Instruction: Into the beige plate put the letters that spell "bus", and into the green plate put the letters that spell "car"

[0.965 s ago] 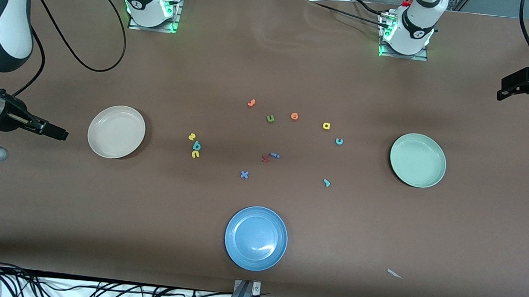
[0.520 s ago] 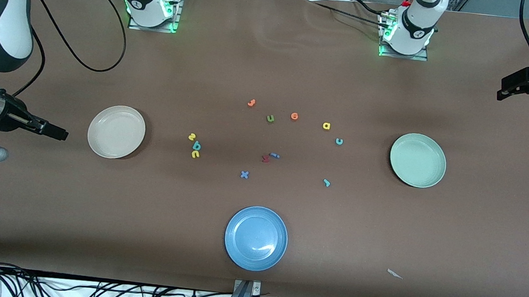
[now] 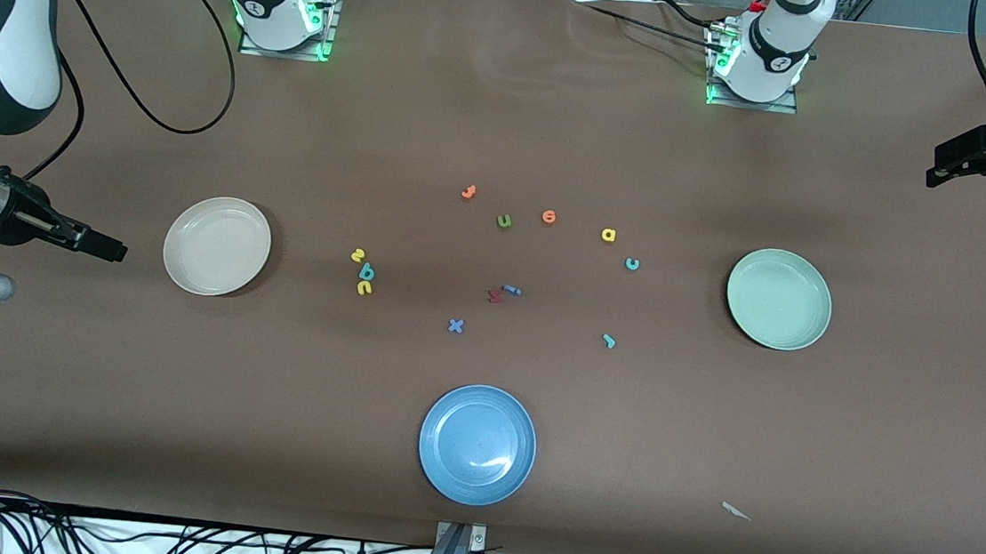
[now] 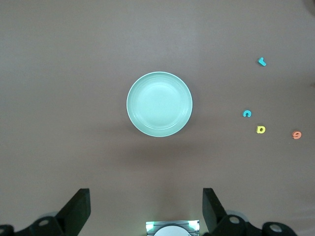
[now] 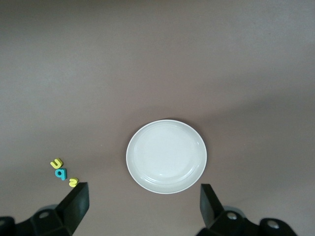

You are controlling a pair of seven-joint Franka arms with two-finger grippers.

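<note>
The beige plate [image 3: 217,246] [image 5: 166,156] lies bare toward the right arm's end. Beside it, toward the table's middle, sit the yellow s [image 3: 357,254], teal b [image 3: 367,272] and yellow u [image 3: 364,287] in a tight cluster. The green plate [image 3: 778,299] [image 4: 159,104] lies bare toward the left arm's end, with the yellow a [image 3: 608,234], teal c [image 3: 632,263] and teal r [image 3: 609,341] spread beside it. My right gripper [image 3: 113,250] [image 5: 142,204] hangs open, high over the table near the beige plate. My left gripper [image 3: 941,170] [image 4: 145,209] hangs open, high near the green plate.
A blue plate [image 3: 477,444] sits near the front edge. In the middle lie two orange letters [image 3: 468,191], an olive u [image 3: 504,221], a red letter [image 3: 495,295], a small blue letter [image 3: 511,290] and a blue x [image 3: 455,325]. A white scrap [image 3: 735,511] lies near the front.
</note>
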